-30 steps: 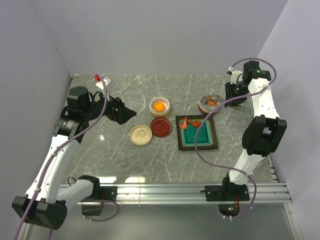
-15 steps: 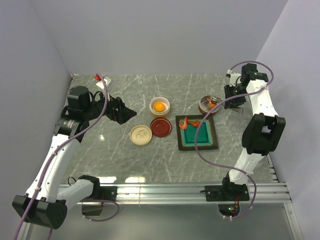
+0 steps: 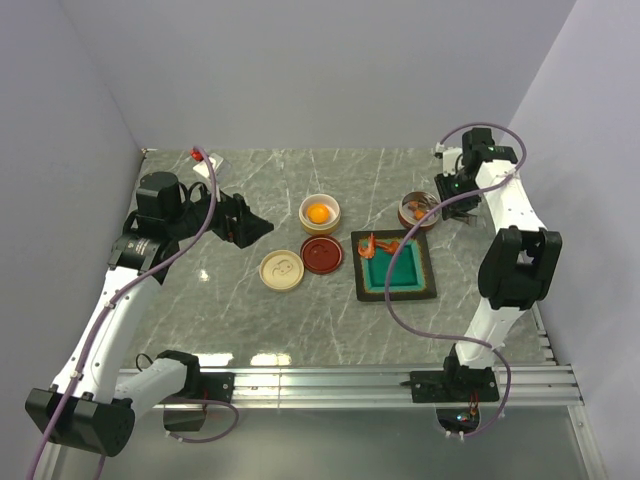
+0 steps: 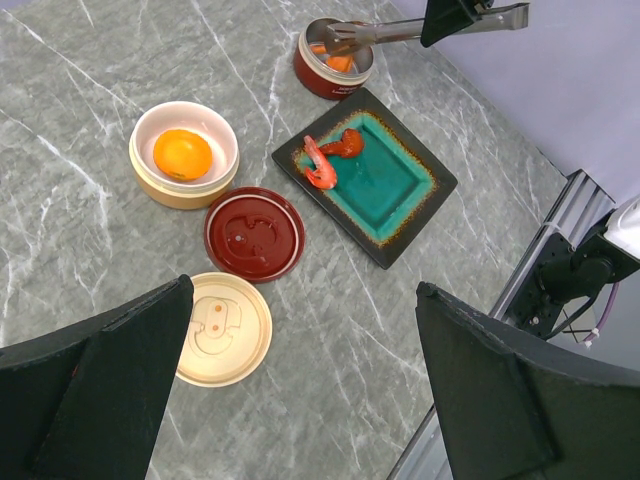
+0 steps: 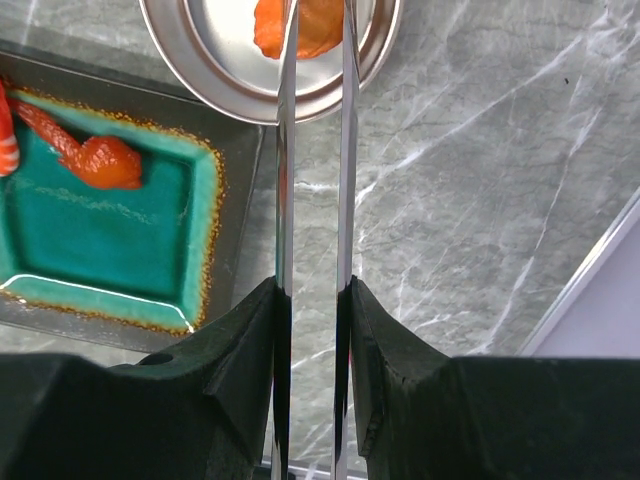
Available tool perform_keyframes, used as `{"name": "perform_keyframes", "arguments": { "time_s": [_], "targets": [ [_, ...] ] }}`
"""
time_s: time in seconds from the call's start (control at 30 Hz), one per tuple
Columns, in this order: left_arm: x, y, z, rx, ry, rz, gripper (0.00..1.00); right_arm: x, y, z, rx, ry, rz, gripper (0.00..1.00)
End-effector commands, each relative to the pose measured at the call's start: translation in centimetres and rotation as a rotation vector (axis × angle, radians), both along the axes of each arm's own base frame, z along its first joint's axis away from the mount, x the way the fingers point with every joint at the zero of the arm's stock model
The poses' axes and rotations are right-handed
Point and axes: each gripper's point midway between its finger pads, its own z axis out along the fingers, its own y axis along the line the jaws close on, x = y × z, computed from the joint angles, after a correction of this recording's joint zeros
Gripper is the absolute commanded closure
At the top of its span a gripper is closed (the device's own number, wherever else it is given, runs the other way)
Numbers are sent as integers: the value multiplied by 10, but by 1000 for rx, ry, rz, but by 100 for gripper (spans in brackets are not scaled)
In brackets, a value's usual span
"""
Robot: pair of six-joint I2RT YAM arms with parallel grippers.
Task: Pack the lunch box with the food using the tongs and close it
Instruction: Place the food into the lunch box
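**Right gripper** [image 5: 312,290]: its jaws are closed partway on the long thin silver metal tongs [image 5: 285,150], one black finger pressed against each slim arm. The two arms run parallel with a narrow gap between them. The tongs reach out over the one round dark red container with a steel inside [image 5: 200,60]. One red-orange shrimp-like food piece [image 5: 315,25] lies in this container, seen between the two arms. The tips are cut off at the edge of the wrist view, so contact with the piece cannot be told.

**Left gripper** [image 4: 305,290]: its jaws are spread wide and hold nothing. It hangs above the grey marbled worktop [image 4: 80,80], well apart from the tongs.

**Items on the worktop, counted:**
- One teal rectangular tray with a dark rim [image 4: 400,190], just beside the red container. Two pieces lie at its far corner: one striped red shrimp [image 4: 320,165] and one red-orange drumstick-shaped piece, touching each other.
- One round cream container [image 4: 140,160], open, holding one round orange disc [image 4: 182,154].
- Two round lids lying flat: one dark red lid [image 4: 255,232] and one cream lid [image 4: 225,328], side by side near the cream container.
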Motion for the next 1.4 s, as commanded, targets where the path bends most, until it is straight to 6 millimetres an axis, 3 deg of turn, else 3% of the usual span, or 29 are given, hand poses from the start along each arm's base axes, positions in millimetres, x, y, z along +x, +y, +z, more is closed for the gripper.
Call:
{"name": "perform_keyframes", "arguments": {
  "time_s": [0.0, 0.4, 0.67, 1.0, 1.1, 1.17, 1.2, 1.3, 1.37],
  "targets": [
    [2, -1, 13, -13, -49, -12, 1, 10, -4, 27, -88, -110, 14, 67],
    [2, -1, 13, -12, -53, -12, 0, 10, -5, 39, -209, -170, 31, 61],
    [0, -1, 15, -13, -56, -15, 1, 9, -5, 41, -209, -167, 28, 55],
    [-1, -1, 17, -16, -55, -15, 1, 8, 0, 58, -176, -192, 26, 48],
    [-1, -1, 18, -18, -58, -12, 1, 10, 5, 72, -153, -222, 25, 48],
    [-2, -1, 18, -16, -59, -15, 1, 7, 20, 81, -128, -228, 63, 49],
    [-3, -1, 18, -14, -57, -16, 1, 7, 26, 95, -99, -258, 78, 49],
    [-3, 0, 17, -8, -57, -18, 0, -7, 41, 113, -31, -260, 119, 50],
    [-3, 0, 15, -7, -51, -16, 1, -22, 46, 114, 3, -227, 128, 50]
  ]
}}
